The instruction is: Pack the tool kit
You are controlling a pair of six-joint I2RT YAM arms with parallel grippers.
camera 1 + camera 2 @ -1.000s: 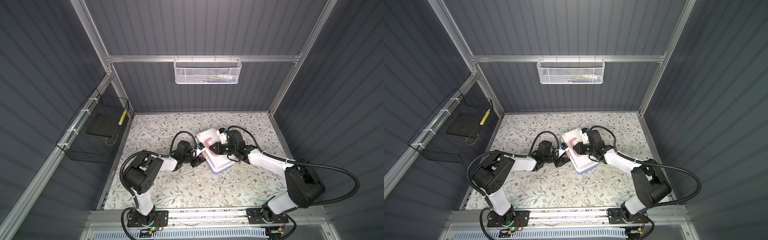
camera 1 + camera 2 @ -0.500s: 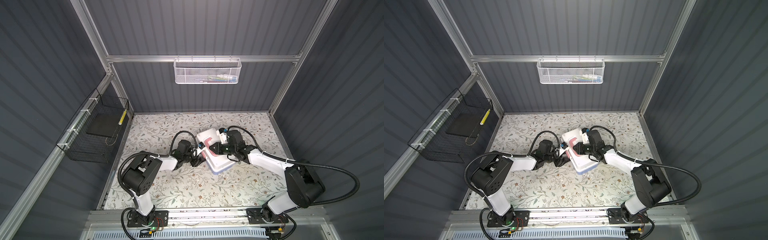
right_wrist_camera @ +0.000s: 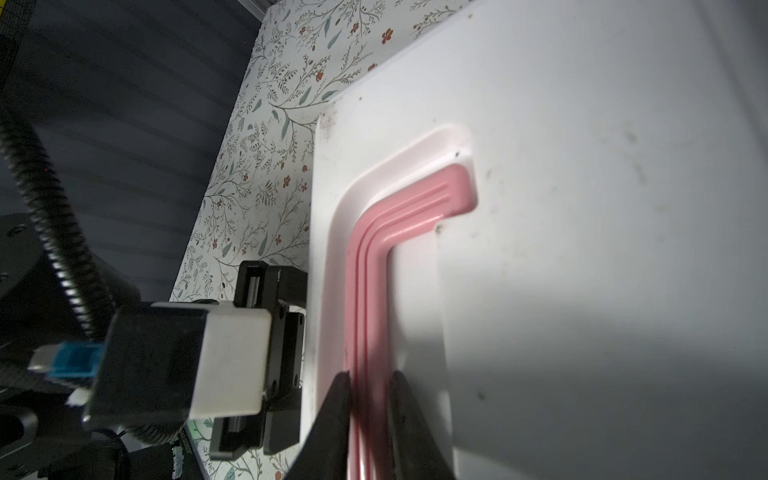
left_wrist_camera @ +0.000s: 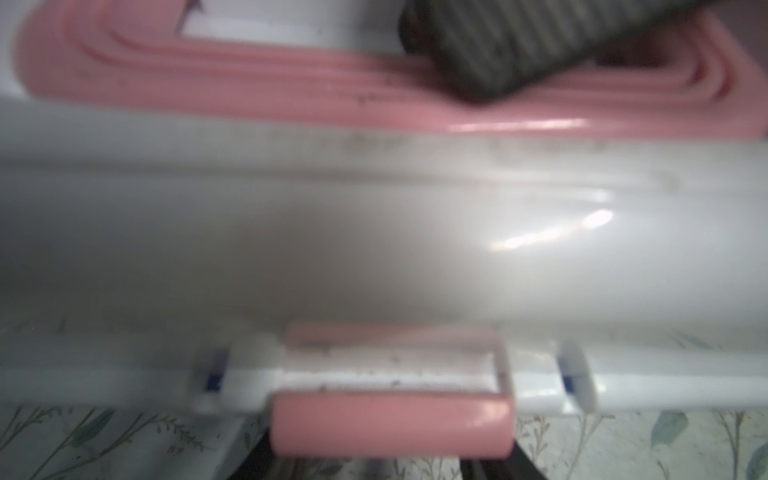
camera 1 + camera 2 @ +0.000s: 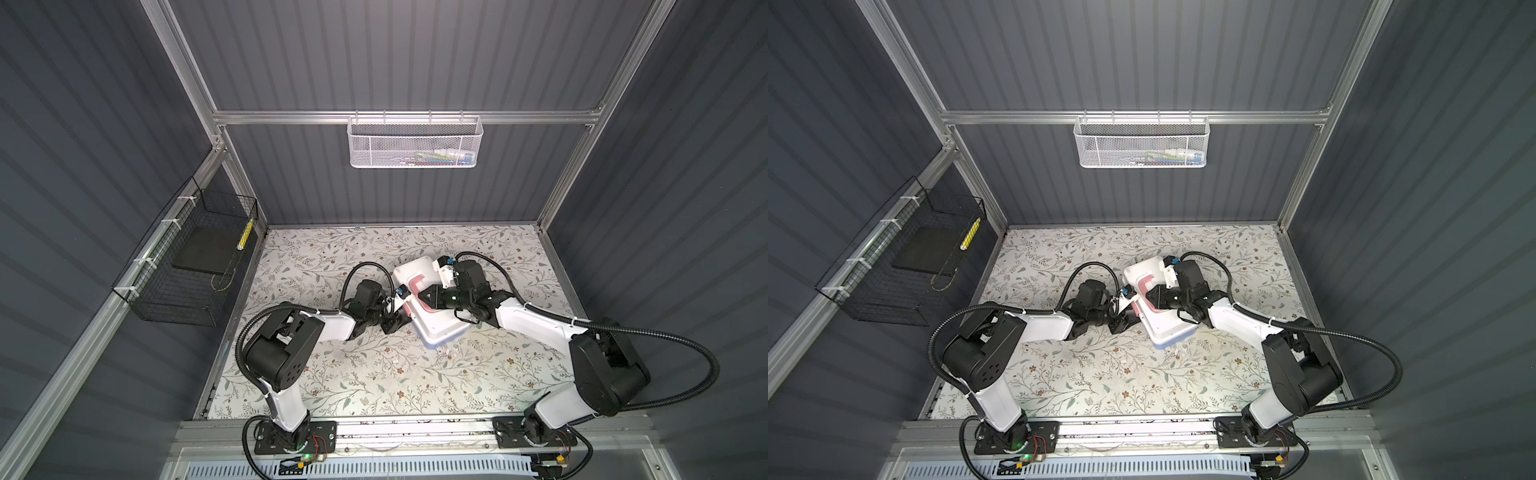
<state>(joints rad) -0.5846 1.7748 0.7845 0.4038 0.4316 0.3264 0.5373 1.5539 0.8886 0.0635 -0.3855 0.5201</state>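
Atop the tool kit [image 5: 438, 328], right claw [image 3: 370, 388] pinches the pink handle [image 3: 370, 257]; left claw [image 5: 395, 323] sits at the latch [image 4: 390, 419], width unclear.

A floral-patterned mat [image 5: 374, 374] covers the table. Beyond the mat's far edge, a white mesh basket [image 5: 382, 145] hangs from an aluminium rail [image 5: 291, 117], its colourful contents too small to identify. Beside the mat's left edge hangs a black wire basket [image 5: 174, 307] holding a dark flat slab [image 5: 203, 249] and a yellow stick [image 5: 245, 233].

A robot lab cell: grey ribbed wall panels [image 5: 415, 62] on aluminium framing [image 5: 291, 117], 2 arms [image 5: 332, 328] bolted to a near rail [image 5: 415, 432].
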